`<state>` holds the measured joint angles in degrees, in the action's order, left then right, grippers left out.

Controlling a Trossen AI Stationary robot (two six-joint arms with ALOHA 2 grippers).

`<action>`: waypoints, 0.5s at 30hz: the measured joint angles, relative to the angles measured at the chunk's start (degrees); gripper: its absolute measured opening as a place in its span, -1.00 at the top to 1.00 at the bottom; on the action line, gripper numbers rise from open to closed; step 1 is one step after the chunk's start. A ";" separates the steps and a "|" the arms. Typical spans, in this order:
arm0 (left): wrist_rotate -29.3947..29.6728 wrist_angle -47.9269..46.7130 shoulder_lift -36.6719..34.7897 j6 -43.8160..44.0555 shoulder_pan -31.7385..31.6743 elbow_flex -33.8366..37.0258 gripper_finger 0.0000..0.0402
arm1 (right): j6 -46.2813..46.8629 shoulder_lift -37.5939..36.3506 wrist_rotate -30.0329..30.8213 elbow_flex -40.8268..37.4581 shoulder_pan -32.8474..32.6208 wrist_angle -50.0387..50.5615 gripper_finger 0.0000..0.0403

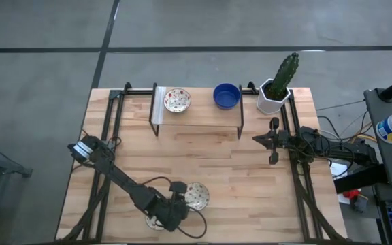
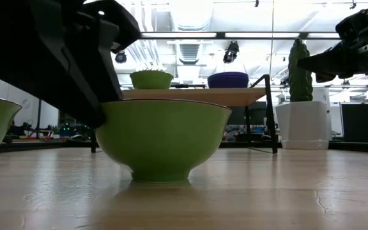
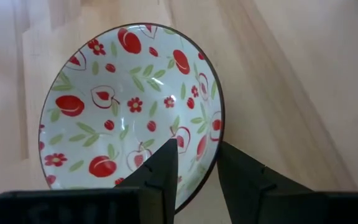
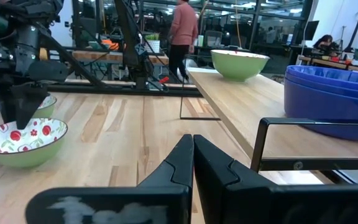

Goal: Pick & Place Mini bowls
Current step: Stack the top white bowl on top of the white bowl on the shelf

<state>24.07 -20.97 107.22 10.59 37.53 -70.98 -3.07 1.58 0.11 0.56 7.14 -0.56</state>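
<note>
A cream mini bowl with a red and green pattern and a green outside stands on its foot on the table near the front edge. My left gripper stands open astride its rim, one finger inside and one outside. A second such bowl lies partly hidden under the left arm. On the raised shelf stand another patterned bowl and a stack of deep blue bowls. My right gripper waits shut at the table's right side. My left gripper comes slanting down at the bowl's rim on the side nearest the arm. One finger is inside the bowl and the other outside. Whether either finger touches the wall I cannot tell. The bowl sits level on the table.
A white hexagonal pot with a cactus stands at the far right, beside the shelf. Black frame rails run along both table sides. Bare wood lies between the shelf and the near bowls. A person walks in the room beyond.
</note>
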 joint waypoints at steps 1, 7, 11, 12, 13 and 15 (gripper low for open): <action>-0.02 0.00 0.00 -0.48 -0.11 0.00 0.47 | -0.07 0.00 -0.01 0.00 0.00 0.00 0.96; -1.20 -0.07 0.00 -0.72 -0.78 0.00 0.47 | -0.03 0.00 0.01 0.00 0.00 0.00 0.96; -1.78 -0.09 0.00 -0.66 -0.73 0.00 0.47 | -0.06 0.00 -0.01 0.00 0.00 0.00 0.96; -1.85 -0.09 0.00 -0.70 -0.73 0.00 0.47 | 0.01 0.00 -0.01 0.00 0.00 0.00 0.96; -1.97 -0.12 0.00 -1.07 -0.73 0.00 0.47 | 0.04 0.00 0.01 0.00 0.00 0.00 0.96; -1.90 -0.36 0.00 -1.81 -0.79 0.00 0.47 | -0.07 0.00 -0.01 0.00 0.00 0.00 0.96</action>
<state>22.17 -21.33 107.22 8.77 36.74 -70.98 -3.14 1.58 0.10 0.56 7.14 -0.56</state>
